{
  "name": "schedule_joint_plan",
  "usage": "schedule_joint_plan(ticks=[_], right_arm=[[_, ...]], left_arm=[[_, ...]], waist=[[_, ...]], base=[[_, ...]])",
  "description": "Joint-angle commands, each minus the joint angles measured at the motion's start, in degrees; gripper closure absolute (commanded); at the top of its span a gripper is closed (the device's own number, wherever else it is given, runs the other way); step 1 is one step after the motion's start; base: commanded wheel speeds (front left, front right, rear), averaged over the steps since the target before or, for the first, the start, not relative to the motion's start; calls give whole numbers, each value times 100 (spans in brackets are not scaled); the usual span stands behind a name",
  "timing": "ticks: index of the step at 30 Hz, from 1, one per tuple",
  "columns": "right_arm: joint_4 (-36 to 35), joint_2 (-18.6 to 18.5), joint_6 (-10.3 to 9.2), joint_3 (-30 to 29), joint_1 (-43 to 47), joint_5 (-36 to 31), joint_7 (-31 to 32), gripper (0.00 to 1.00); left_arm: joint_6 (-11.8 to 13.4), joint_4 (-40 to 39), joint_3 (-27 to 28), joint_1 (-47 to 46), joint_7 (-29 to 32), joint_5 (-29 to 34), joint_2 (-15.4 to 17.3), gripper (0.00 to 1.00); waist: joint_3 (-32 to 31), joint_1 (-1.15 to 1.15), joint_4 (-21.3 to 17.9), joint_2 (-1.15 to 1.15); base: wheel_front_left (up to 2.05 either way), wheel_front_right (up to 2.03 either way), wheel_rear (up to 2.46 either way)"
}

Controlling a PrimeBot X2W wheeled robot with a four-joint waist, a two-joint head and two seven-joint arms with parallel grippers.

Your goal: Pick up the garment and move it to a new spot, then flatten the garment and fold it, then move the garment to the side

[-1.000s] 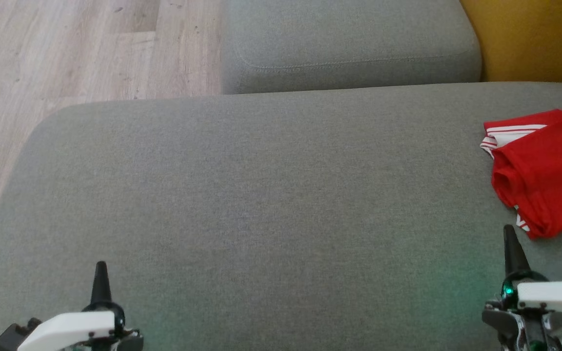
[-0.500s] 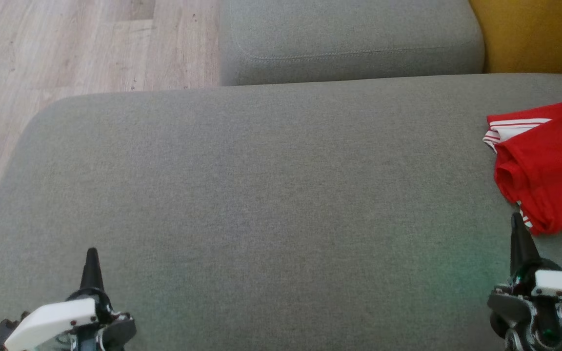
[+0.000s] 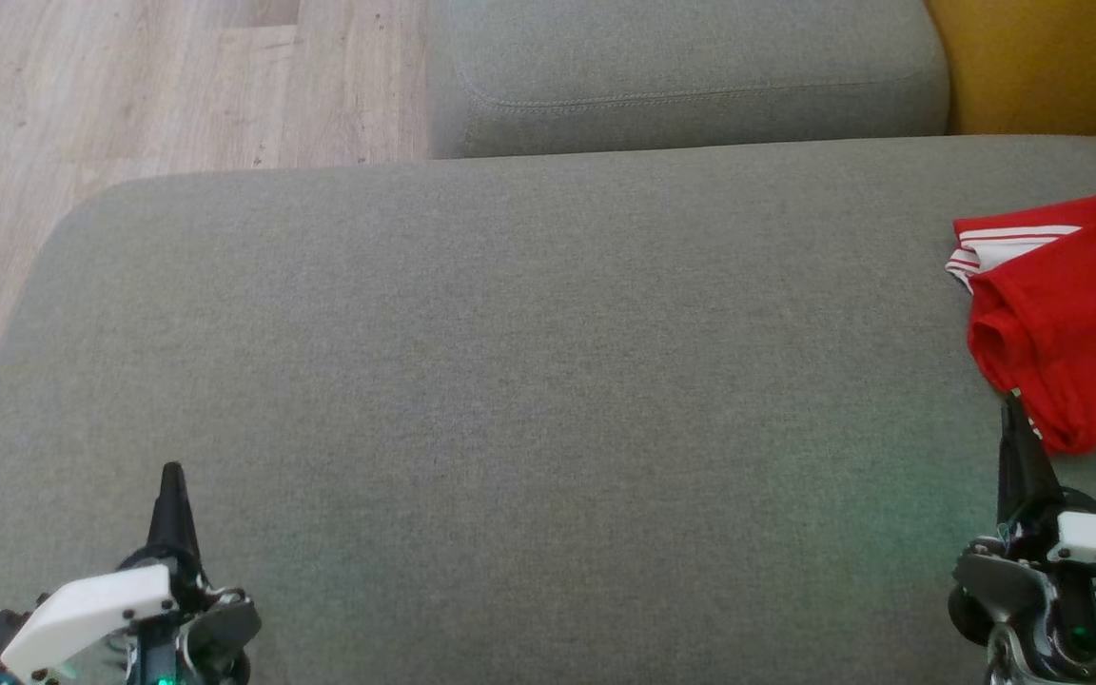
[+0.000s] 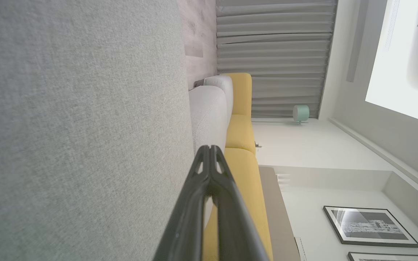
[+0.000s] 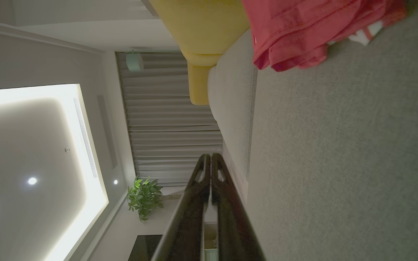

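The garment (image 3: 1071, 314) is red with white stripes at one edge, folded into a compact bundle at the right edge of the grey sofa seat (image 3: 510, 381). In the right wrist view the garment (image 5: 303, 32) lies at the top. My right gripper (image 3: 1012, 409) is shut and empty, its tip just short of the garment's near edge; its closed fingers (image 5: 210, 159) point along the cushion. My left gripper (image 3: 170, 474) is shut and empty at the lower left over bare cushion, and in its own view the tips (image 4: 209, 150) are pressed together.
A second grey cushion (image 3: 681, 76) sits behind the seat, with a yellow cushion (image 3: 1052, 67) at the far right. Wooden floor (image 3: 129, 95) runs to the left, past the seat's rounded edge. A wide stretch of bare seat lies between my grippers.
The head camera has shifted a little, so the whole picture has moved. Both grippers stay shut. The right gripper's tip now stands closer to the garment's near edge.
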Motion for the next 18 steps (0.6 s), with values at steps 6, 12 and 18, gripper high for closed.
schedule_joint_plan(ticks=[6,12,18], right_arm=[[-182,-17,-4,98,-290,35,31,100],[-182,-13,-4,91,-291,30,36,100],[-182,-9,-4,86,-291,25,40,100]], left_arm=[[-37,-161,223,-284,25,-15,23,100],[-37,-161,226,-284,28,-12,20,100],[-37,-161,229,-284,30,-9,18,100]], waist=[[-1,0,0,0],[-1,0,0,0],[-1,0,0,0]], base=[[0,0,0],[0,0,0],[0,0,0]])
